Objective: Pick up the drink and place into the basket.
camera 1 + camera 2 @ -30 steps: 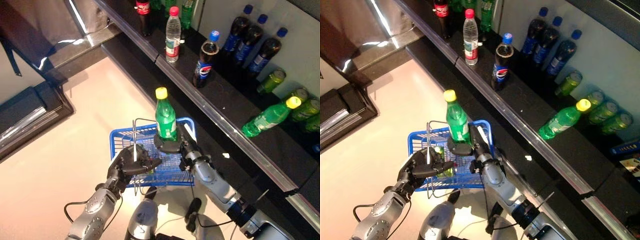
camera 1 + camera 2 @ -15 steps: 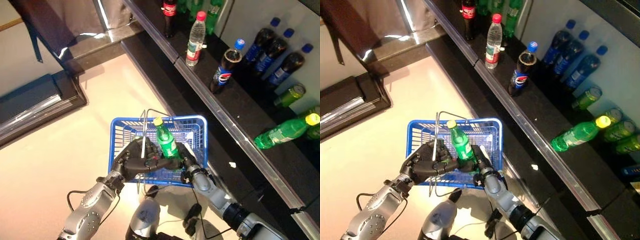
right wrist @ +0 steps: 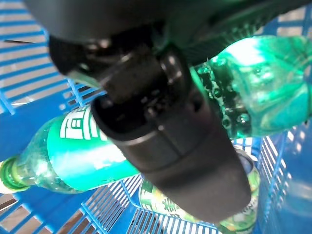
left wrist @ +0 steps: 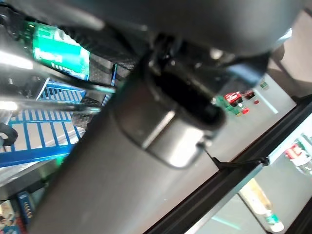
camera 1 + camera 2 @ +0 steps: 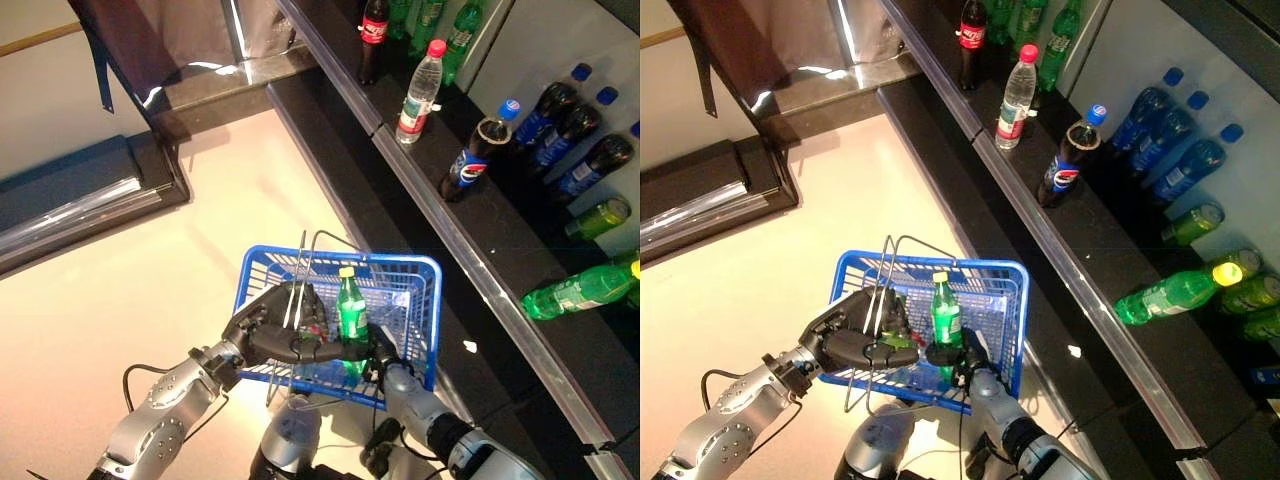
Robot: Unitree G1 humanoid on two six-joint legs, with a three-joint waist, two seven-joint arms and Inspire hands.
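- Pale cream floor [image 5: 120, 290] runs beside a long dark shelf [image 5: 470, 250] that carries upright drinks: a clear water bottle with a red cap [image 5: 419, 77], a dark cola bottle with a blue cap [image 5: 477, 152], and a green bottle farther along.
- Blue plastic-mesh shopping basket with wire handles [image 5: 420, 275] hangs over the floor, just in front of the robot.
- Left hand [image 5: 283, 325] has its fingers curled round the raised wire handles [image 5: 880, 290] and carries the basket by them.
- Green plastic drink bottle with a yellow cap [image 5: 351, 312] is inside the basket, near its front wall; it is tipped well over, the cap pointing away from the robot.
- Right hand [image 5: 958, 358] is at the lower part of that bottle, and its wrist view shows dark fingers [image 3: 229, 97] wrapped against the green body, so it grips the bottle.
- The green bottle in the right hand has a white-and-green label [image 3: 73, 156], and a green drinks can [image 3: 195, 207] lies on the basket floor.
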